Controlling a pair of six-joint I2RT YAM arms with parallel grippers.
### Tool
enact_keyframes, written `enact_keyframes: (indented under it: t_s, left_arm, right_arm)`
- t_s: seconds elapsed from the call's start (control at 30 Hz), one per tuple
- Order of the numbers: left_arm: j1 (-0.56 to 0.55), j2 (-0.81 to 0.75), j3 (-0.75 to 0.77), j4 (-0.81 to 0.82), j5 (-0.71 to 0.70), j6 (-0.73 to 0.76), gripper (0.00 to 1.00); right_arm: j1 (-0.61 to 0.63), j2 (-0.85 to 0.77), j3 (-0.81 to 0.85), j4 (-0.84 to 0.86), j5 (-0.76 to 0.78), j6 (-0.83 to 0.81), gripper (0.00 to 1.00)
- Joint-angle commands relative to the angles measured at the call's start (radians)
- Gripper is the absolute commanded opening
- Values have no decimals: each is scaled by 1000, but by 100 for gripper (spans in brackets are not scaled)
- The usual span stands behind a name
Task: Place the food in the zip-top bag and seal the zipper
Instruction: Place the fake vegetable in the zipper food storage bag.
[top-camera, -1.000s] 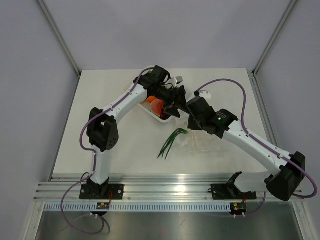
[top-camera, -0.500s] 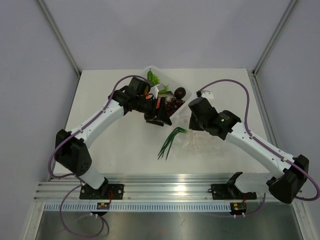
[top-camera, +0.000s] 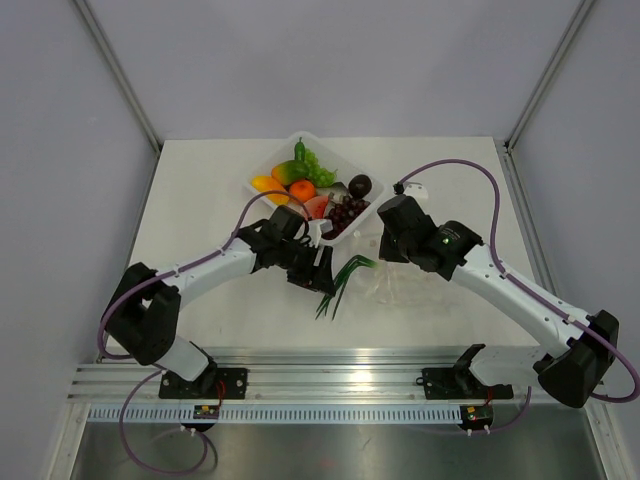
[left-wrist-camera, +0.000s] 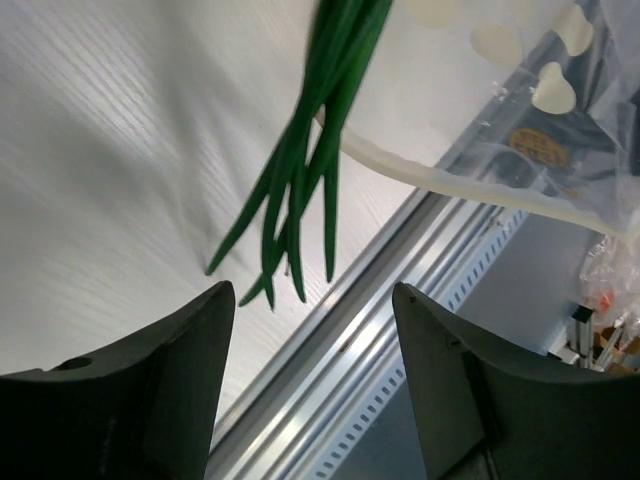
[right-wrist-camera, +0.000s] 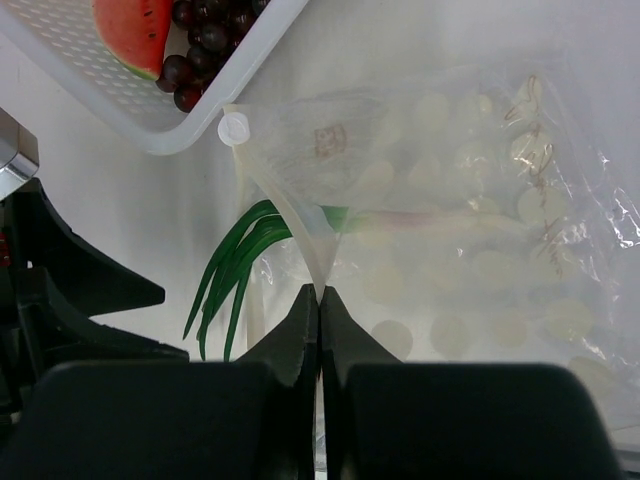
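The clear zip-top bag (top-camera: 405, 285) lies right of centre; in the right wrist view (right-wrist-camera: 470, 200) it spreads out flat. My right gripper (right-wrist-camera: 320, 292) is shut on the zipper strip (right-wrist-camera: 290, 215) at the bag's mouth, and it also shows in the top view (top-camera: 384, 250). The green onion (top-camera: 337, 284) lies with its stem inside the bag and its leaves (right-wrist-camera: 232, 272) sticking out. My left gripper (top-camera: 320, 277) is open and empty, just left of the leaves, which hang ahead of its jaws (left-wrist-camera: 300, 180). The remaining food, including a watermelon slice (right-wrist-camera: 135, 30) and grapes (right-wrist-camera: 200, 45), sits in the tray.
The white tray (top-camera: 262, 172) stands at the back centre, its near corner (right-wrist-camera: 190, 135) close to the bag's mouth. The aluminium rail (top-camera: 330, 380) runs along the table's near edge, also seen past the left jaws (left-wrist-camera: 400, 330).
My left arm has swung from over the tray toward the near side, down beside the green onion leaves, uncovering the tray. The right gripper has kept its hold on the bag.
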Motion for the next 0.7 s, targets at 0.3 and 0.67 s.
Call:
enact_keyframes:
  t_s: [0.3,0.67]
  left_arm:
    - [-26,116,-17,256,-66,59,59]
    - [-62,199,12,284,18,21,12]
  right_arm:
    - [11,-12,42,10,-4,1,0]
    - [11,-7,30,12,-6,-4,0]
